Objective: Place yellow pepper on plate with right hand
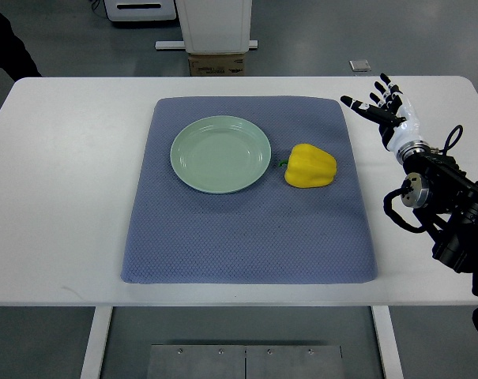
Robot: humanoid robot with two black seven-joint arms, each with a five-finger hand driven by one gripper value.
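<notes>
A yellow pepper [310,166] lies on its side on the blue-grey cloth mat [246,237], its green stem toward the plate. Just left of it sits an empty pale green plate [220,154], a small gap between the two. My right hand [378,106] hovers over the bare table to the right of the mat, above and right of the pepper, fingers spread and holding nothing. Its black forearm [452,209] runs in from the right edge. No left arm shows.
The white table [65,197] carries the mat in its middle. Beyond its far edge stand a white pedestal base [215,28] with a cardboard box [216,63], and a small grey square [359,65] lies on the floor.
</notes>
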